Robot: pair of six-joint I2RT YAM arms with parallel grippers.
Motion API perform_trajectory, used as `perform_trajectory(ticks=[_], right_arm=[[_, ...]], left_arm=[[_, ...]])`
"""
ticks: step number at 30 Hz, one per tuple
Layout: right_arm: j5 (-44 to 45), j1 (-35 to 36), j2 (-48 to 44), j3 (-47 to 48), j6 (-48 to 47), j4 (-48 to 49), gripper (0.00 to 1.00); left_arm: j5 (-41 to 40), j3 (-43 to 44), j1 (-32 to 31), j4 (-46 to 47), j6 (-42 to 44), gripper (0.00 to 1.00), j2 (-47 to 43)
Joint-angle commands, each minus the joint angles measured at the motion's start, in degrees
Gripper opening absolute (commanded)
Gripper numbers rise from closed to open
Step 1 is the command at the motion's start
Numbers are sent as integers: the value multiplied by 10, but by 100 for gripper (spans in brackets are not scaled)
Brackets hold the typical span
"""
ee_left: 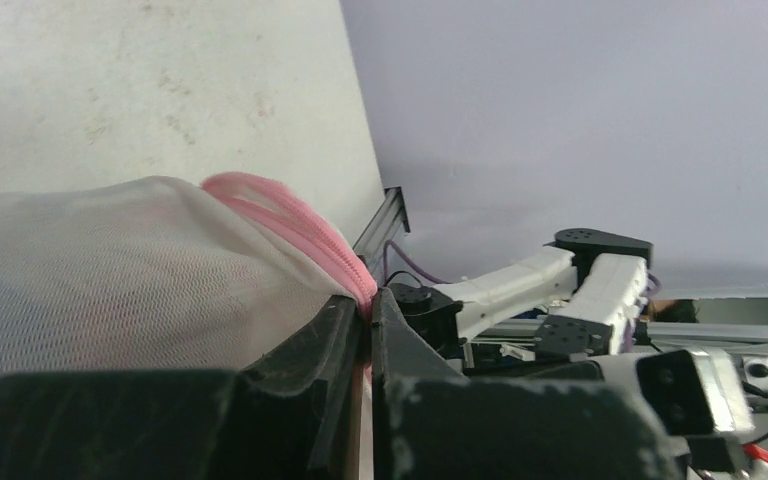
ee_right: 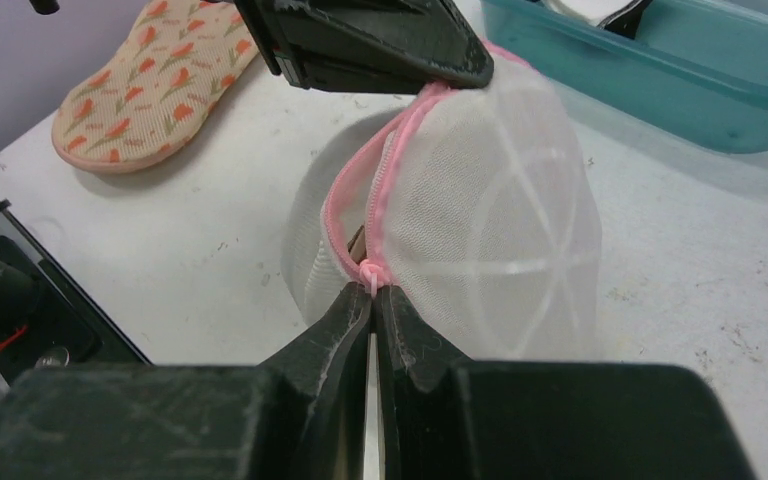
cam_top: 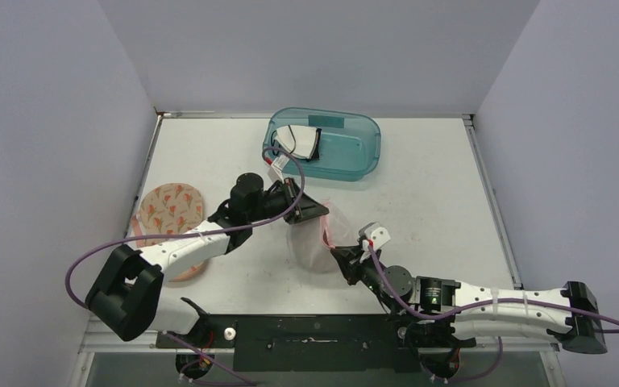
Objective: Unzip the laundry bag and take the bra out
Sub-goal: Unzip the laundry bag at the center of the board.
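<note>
**Top view.** On a white bench [cam_top: 435,193], a white mesh laundry bag [cam_top: 313,246] sits near the middle, towards the front, between your two arms. The left end effector [cam_top: 310,211] meets the bag's far edge. The right end effector [cam_top: 340,256] meets its near right side. A teal tub [cam_top: 355,165] stands at the back, holding a white garment with dark trim [cam_top: 302,141]. A floral fabric pad [cam_top: 169,208] lies near the left edge.

**Left wrist view.** The left end effector [ee_left: 368,310] has its jaws closed tight on the pink zip [ee_left: 300,230] at the bag's rim. The mesh [ee_left: 110,270] bulges to the left.

**Right wrist view.** The right end effector [ee_right: 372,295] has its jaws pressed together, pinching the small pink zip pull [ee_right: 370,270] low on the bag [ee_right: 490,230]. From there the zip [ee_right: 385,180] curves up to the left end effector [ee_right: 380,45] at the top. Just above the pull, a narrow gap beside the zip shows something tan inside, but you cannot tell what it is.
</note>
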Motion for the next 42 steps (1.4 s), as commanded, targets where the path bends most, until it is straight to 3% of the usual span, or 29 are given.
perform_trajectory(ticks=[1, 3, 7, 10, 14, 19, 22, 26, 36, 42], right_arm=[[-2, 6, 28, 8, 3, 38, 5], [-2, 6, 40, 1, 9, 47, 5], [-2, 6, 67, -11, 21, 67, 5], [-8, 6, 86, -16, 31, 84, 5], [-13, 7, 99, -14, 34, 91, 5], [-15, 8, 103, -8, 26, 92, 5], [-16, 8, 110, -9, 21, 97, 5], [-14, 9, 120, -10, 11, 103, 5], [-23, 10, 119, -23, 14, 93, 5], [-20, 13, 117, -33, 19, 93, 5]], left_arm=[[17, -45, 5, 55, 2, 0, 16], [3, -61, 5, 41, 15, 0, 9], [-39, -78, 5, -28, 50, 13, -23], [-72, -81, 6, -85, 75, 31, -53], [-121, -78, 6, -191, 101, 63, -114], [-200, -85, -3, -349, 97, 80, -229], [-228, -107, -25, -383, 57, 83, -292], [-248, -138, -75, -331, -18, 84, -322], [-269, -92, -127, -199, -59, 85, -199], [-286, -98, -129, -164, -83, 77, -181]])
